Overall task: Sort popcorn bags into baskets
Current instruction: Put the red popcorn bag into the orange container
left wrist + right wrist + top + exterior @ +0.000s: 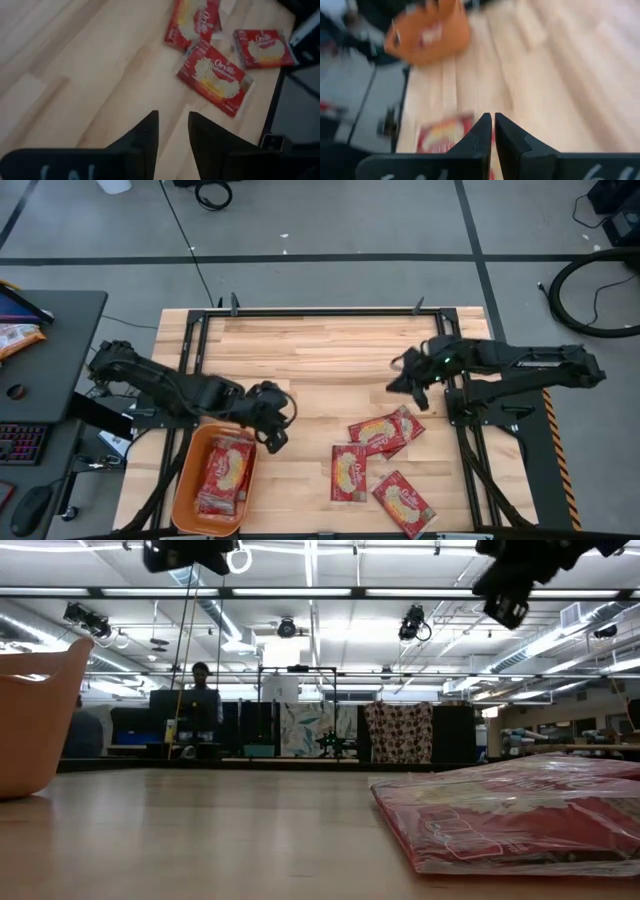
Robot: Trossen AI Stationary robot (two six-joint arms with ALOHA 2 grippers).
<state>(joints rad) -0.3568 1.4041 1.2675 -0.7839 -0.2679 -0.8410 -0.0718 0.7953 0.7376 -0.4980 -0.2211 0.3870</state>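
- Several popcorn bags (385, 430) lie loose on the desk (320, 345), some overlapping; more already sit in the orange basket (183, 490) at the near left.
- Risk (my guess): overlapping bags may lift together or slide off, since flat packets give little edge to pinch.
- The left tool (275, 425) hangs just past the basket's far corner, fingers slightly parted, empty.
- The right tool (412, 385) hovers beyond the loose bags, clenched on nothing.

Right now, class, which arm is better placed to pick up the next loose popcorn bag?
Probably the right. Its gripper hovers just beside the loose popcorn bags, fingers shut and empty. The left gripper hangs by the orange basket, farther from them.
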